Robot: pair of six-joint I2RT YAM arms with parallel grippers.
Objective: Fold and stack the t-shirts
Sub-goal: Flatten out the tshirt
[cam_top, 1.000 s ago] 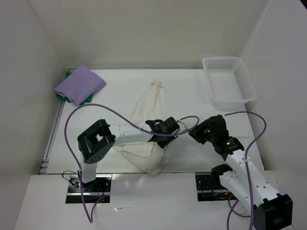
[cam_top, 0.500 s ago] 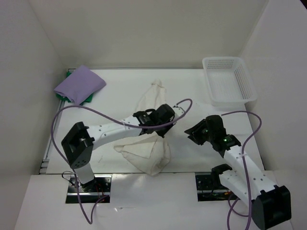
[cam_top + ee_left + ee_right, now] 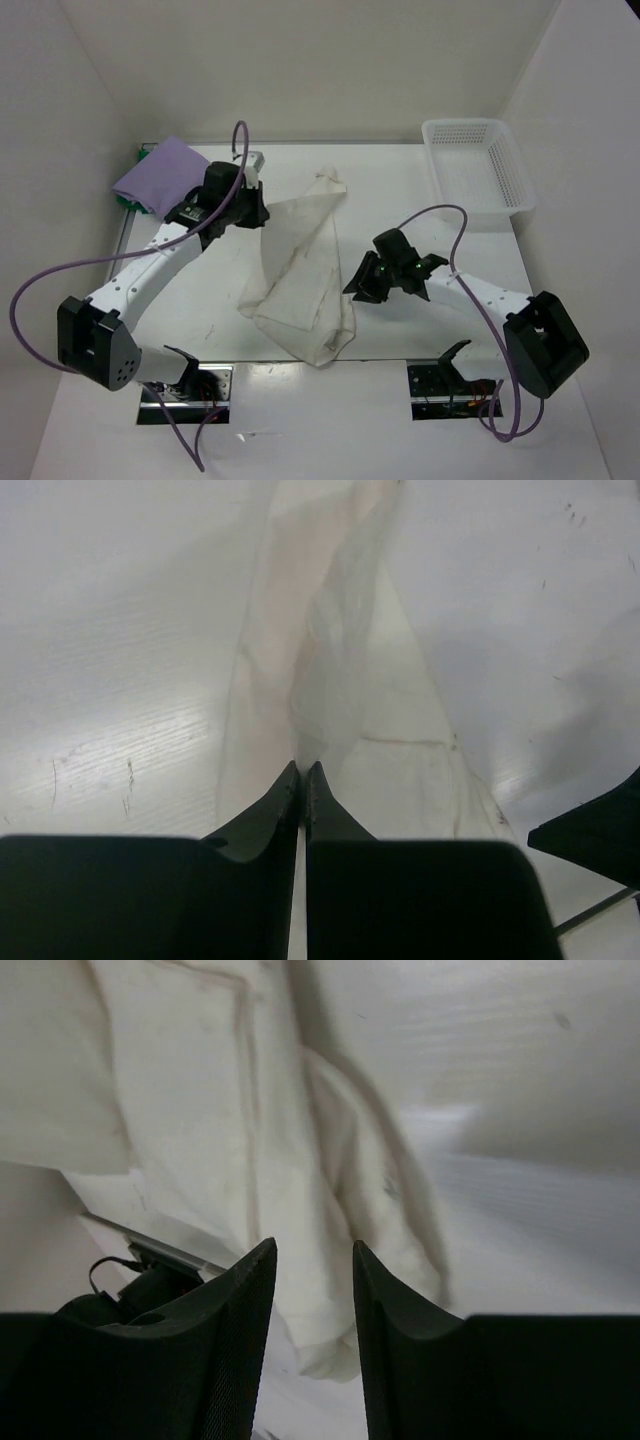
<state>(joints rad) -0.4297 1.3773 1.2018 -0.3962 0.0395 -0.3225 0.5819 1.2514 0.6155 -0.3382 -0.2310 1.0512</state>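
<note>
At the centre of the table (image 3: pixel 420 340), in your overhead view, the cream shirt (image 3: pixel 300 270) lies as a long, crumpled wedge. Its narrow, bunched end points to 12 o'clock and its wider, rumpled end sits toward 6 o'clock. The cloth is thin and soft, creased along its length, with a stitched hem line showing in the right wrist view.

Your left gripper (image 3: pixel 262 213) sits at the shirt's 10 o'clock corner. In the left wrist view its black, tapered fingers are pressed together on the edge of the cloth, which runs away from the tips in a taut, half-sheer fold.

Your right gripper (image 3: pixel 357 283) is at the shirt's 3 o'clock edge. Its curved, matte black fingers stand apart, with cream folds visible in the gap between them and nothing clamped.

At 10 o'clock, in the table's far corner, the purple shirt (image 3: pixel 165 175) lies folded into a smooth, rounded pad on top of the green shirt (image 3: pixel 126 201), of which only a thin edge shows. At 2 o'clock stands the basket (image 3: pixel 478 128), a white plastic lattice with a rectangular rim, well apart from the cloth.
</note>
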